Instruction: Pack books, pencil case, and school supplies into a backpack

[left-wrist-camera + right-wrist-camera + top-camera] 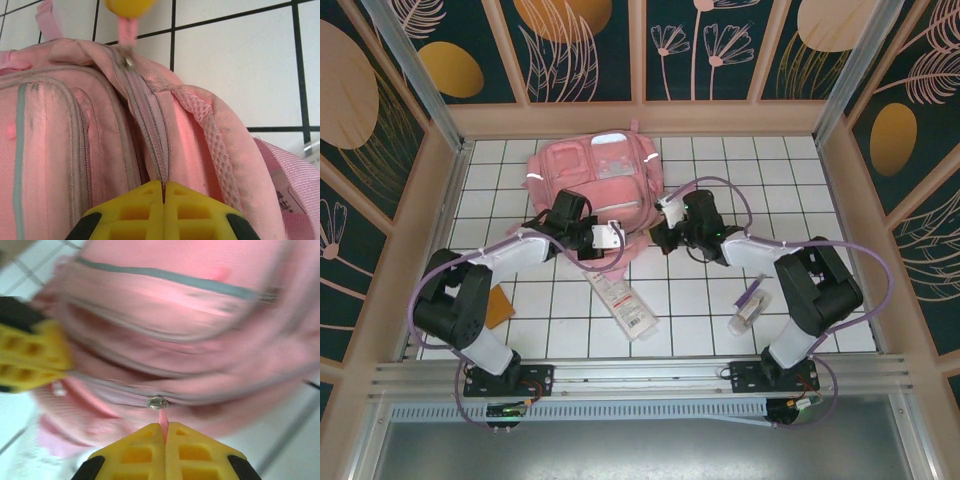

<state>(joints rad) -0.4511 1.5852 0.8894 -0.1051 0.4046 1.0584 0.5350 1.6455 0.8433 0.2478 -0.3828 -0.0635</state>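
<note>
- My white tiled table (695, 320) carries everything
- The pink backpack (595, 175) lies flat at the far middle, its zipped edge facing me
- My left gripper (163, 189) is pressed closed on the backpack's zip seam, which runs straight in between the yellow fingertips
- My right gripper (164, 429) is closed too, pinching the pink zip pull (162, 416) just under the metal slider
- The pencil case (623, 300) lies slanted on the tiles between my arms, just near of the backpack
- The book (500, 305) sits beside my left arm, partly hidden
- The purple pen (753, 292) lies by my right arm
- The whitish tube (744, 318) rests just beside the pen
</note>
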